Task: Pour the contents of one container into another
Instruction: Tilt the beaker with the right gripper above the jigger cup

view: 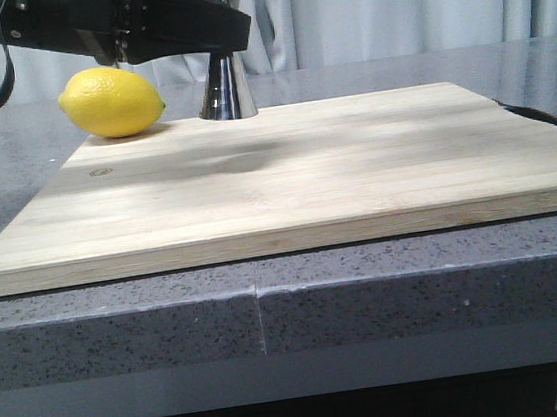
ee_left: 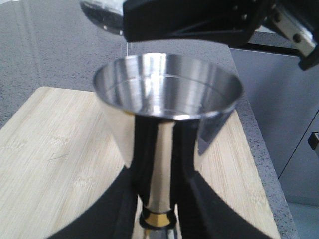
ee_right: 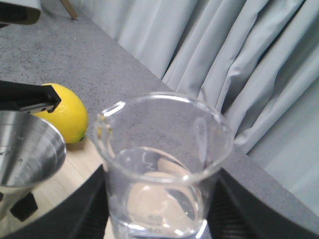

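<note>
My main risk is missing the mouth: the glass beaker [ee_right: 162, 169] in my right gripper [ee_right: 154, 219] sits up beside the steel jigger [ee_left: 162, 124], and if I tip before its pouring lip is over the jigger's rim, liquid will run onto the wooden cutting board [view: 294, 171]. A fast tilt could also splash over the shallow cone, or knock glass against steel. A little clear liquid lies at the beaker's bottom. My left gripper [ee_left: 157, 199] is closed on the jigger just above its gold waist band, holding it upright at the board's far edge near the lemon [view: 111, 102]. My left arm reaches across the top of the front view; my right fingers clamp the beaker's lower wall, holding it above the jigger's rim, only slightly tilted as I judge it
</note>
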Robot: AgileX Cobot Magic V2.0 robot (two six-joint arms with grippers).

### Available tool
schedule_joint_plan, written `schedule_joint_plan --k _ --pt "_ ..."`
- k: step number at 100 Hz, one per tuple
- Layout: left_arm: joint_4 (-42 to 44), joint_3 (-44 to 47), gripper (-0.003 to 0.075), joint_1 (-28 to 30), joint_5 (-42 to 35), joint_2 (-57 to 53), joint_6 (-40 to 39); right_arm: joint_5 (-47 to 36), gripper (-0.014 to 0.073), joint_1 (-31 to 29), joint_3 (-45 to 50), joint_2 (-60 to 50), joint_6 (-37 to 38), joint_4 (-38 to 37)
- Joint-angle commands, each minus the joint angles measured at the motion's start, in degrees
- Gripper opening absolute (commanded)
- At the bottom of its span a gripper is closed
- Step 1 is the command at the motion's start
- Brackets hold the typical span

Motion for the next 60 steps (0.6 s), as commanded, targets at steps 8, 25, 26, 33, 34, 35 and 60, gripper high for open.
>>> schedule_joint_plan --k 8,25,26,33,34,35,60 --pt "-3.7 -1.6 0.0113 -0.4 -9.5 -3.2 -0.4 -2.3 0.0277 0.2 -4.0 -2.2 0.0 -1.7" --pt "-3.7 -1.6 0.0113 -0.4 -9.6 -3.2 -0.4 -1.6 0.0277 0.6 -4.6 -2.2 0.0 -3.2" --pt "-3.7 -1.6 0.0113 -0.4 -9.6 -3.2 -0.4 -1.6 0.0277 0.6 -4.6 -2.2 0.0 -3.3" --pt "-3.7 -1.6 0.0113 -0.4 -9.7 -3.2 -0.4 -1.6 0.0277 0.8 -4.6 -2.2 0.0 -4.0" --pt "-3.7 -1.6 0.0113 -0.4 -9.7 -3.2 -0.4 -1.6 0.0277 0.9 -4.6 -2.2 0.0 -4.0" --pt "-3.7 -1.6 0.0113 -0.4 -9.7 -3.2 -0.4 -1.6 0.0277 0.9 -4.6 -2.1 0.0 -4.2" --pt "-3.7 -1.6 0.0113 -0.4 -10.2 -3.2 -0.4 -1.6 0.0277 0.9 -4.6 -2.1 0.0 -5.0"
